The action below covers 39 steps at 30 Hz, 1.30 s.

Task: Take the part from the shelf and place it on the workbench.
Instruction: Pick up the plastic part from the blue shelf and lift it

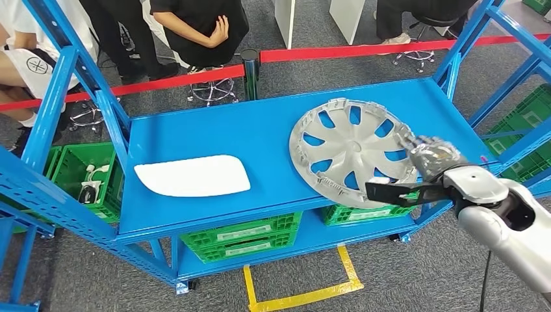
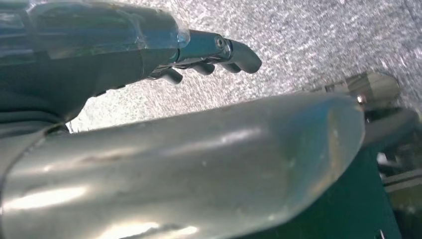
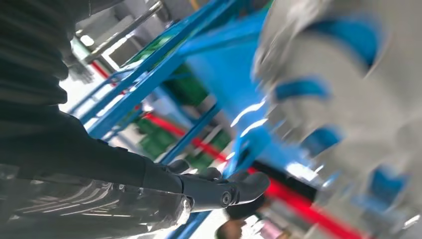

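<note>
silver hubcap: right of centre frame, flat on blue shelf, front edge overhanging | right hand: at hubcap's right rim, grip cannot be told | left hand: fingers apart, empty | white panel: left on shelf

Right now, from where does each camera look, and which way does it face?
Head view: high on the body, looking forward and down at the blue shelf; the right hand reaches the wheel cover.
Left wrist view: behind the left hand, facing the grey floor.
Right wrist view: behind the right hand, facing the blurred wheel cover.
Head and right wrist views share the wheel cover and shelf.
</note>
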{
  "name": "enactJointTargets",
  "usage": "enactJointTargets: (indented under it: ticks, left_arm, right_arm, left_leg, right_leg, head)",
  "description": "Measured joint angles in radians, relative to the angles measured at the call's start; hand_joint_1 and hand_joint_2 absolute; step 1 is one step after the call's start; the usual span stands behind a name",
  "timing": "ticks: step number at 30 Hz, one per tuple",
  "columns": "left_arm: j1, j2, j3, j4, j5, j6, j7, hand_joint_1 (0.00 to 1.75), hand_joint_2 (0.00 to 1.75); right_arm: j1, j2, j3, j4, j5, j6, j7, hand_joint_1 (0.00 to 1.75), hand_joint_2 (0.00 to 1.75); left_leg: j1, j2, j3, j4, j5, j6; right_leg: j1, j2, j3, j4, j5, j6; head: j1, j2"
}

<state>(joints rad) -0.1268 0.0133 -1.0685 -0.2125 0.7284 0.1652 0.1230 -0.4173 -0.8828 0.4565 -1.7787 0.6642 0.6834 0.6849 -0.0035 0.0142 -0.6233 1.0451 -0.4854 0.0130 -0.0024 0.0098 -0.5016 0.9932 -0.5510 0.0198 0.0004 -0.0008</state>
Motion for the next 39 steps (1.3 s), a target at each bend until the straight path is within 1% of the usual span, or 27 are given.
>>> enactJointTargets:
  ticks: [5,9,14,17,20,23,28,31,34,37,39]
  left_arm:
    - [0.000,-0.001,-0.005,0.000,-0.002,0.003,0.007,0.00,0.00]
    - [0.000,0.001,-0.008,0.000,-0.010,-0.001,0.034,0.00,0.00]
    - [0.000,0.012,-0.012,0.001,-0.002,0.003,0.060,0.00,0.00]
    - [0.000,0.021,-0.013,0.002,0.028,0.015,0.041,0.00,0.00]
    - [0.000,0.029,-0.011,0.002,0.077,0.038,-0.006,0.00,0.00]
    - [0.000,0.033,-0.011,0.002,0.089,0.044,-0.021,0.00,0.00]
    - [0.000,0.038,-0.011,0.002,0.089,0.045,-0.024,0.00,0.00]
    - [0.000,0.039,-0.011,0.002,0.089,0.054,-0.024,0.00,0.00]
    - [0.000,0.039,-0.011,0.002,0.084,0.057,-0.026,0.00,0.00]
    - [0.000,0.039,-0.011,0.002,0.073,0.057,-0.041,0.00,0.00]
    - [0.000,0.039,-0.011,0.002,0.073,0.060,-0.051,0.00,0.00]
  right_arm:
    - [-0.002,-0.005,0.093,0.010,-0.050,-0.026,0.003,0.00,1.75]
    - [-0.006,-0.001,0.165,0.014,-0.077,-0.080,-0.003,0.00,1.75]
    - [-0.037,0.019,0.254,0.018,-0.068,-0.136,-0.020,0.00,1.75]
    - [-0.050,0.035,0.298,0.026,-0.063,-0.160,-0.024,0.00,1.75]
    - [-0.053,0.046,0.321,0.033,-0.061,-0.212,-0.024,0.00,1.75]
    - [-0.053,0.054,0.339,0.041,-0.060,-0.237,-0.024,0.00,1.75]
    - [-0.055,0.061,0.367,0.052,-0.063,-0.239,-0.027,0.00,1.75]
    - [-0.061,0.066,0.381,0.060,-0.070,-0.223,-0.041,0.00,1.75]
    - [-0.073,0.070,0.393,0.065,-0.078,-0.210,-0.033,0.00,1.75]
    - [-0.075,0.063,0.395,0.066,-0.089,-0.209,-0.018,0.00,1.75]
    - [-0.074,0.056,0.395,0.066,-0.070,-0.224,-0.020,0.00,1.75]
  left_leg:
    - [0.000,-0.001,0.000,0.000,0.000,0.000]
    - [0.000,-0.002,0.000,0.000,0.000,0.000]
    - [0.000,-0.001,0.000,-0.001,0.000,0.000]
    - [0.000,-0.002,0.000,-0.001,0.000,0.000]
    - [0.000,-0.003,0.000,-0.001,0.000,0.000]
    - [0.000,-0.004,0.000,-0.001,0.000,0.000]
    - [0.000,-0.007,0.000,-0.001,0.000,0.000]
    - [0.000,-0.008,0.000,-0.001,0.000,0.000]
    - [0.000,-0.008,0.000,-0.001,0.000,0.000]
    - [0.000,-0.011,0.001,-0.001,0.000,0.001]
    - [0.000,-0.012,0.000,0.000,0.000,0.001]
  right_leg:
    - [0.000,0.000,0.000,0.000,0.000,0.000]
    - [0.000,0.000,0.000,0.000,0.000,0.000]
    - [0.000,0.000,0.000,0.000,0.000,0.000]
    - [0.000,0.000,0.000,0.000,0.000,0.000]
    - [0.000,-0.001,0.001,0.000,0.000,0.000]
    - [0.000,-0.001,0.001,0.000,0.000,0.000]
    - [0.000,-0.002,0.001,-0.001,0.000,0.000]
    - [0.000,-0.003,0.001,-0.001,0.000,0.000]
    - [0.000,-0.003,0.001,-0.001,0.000,0.000]
    - [0.000,-0.004,0.001,-0.001,0.000,0.000]
    - [0.000,-0.005,0.002,-0.001,0.000,0.000]
  head:
    - [0.000,0.000]
    - [0.000,0.000]
    - [0.001,0.000]
    - [0.000,0.000]
    - [0.000,0.000]
    - [0.000,0.000]
    - [0.001,0.000]
    - [0.001,0.000]
    - [0.001,0.000]
    - [0.001,0.000]
    - [0.001,0.000]
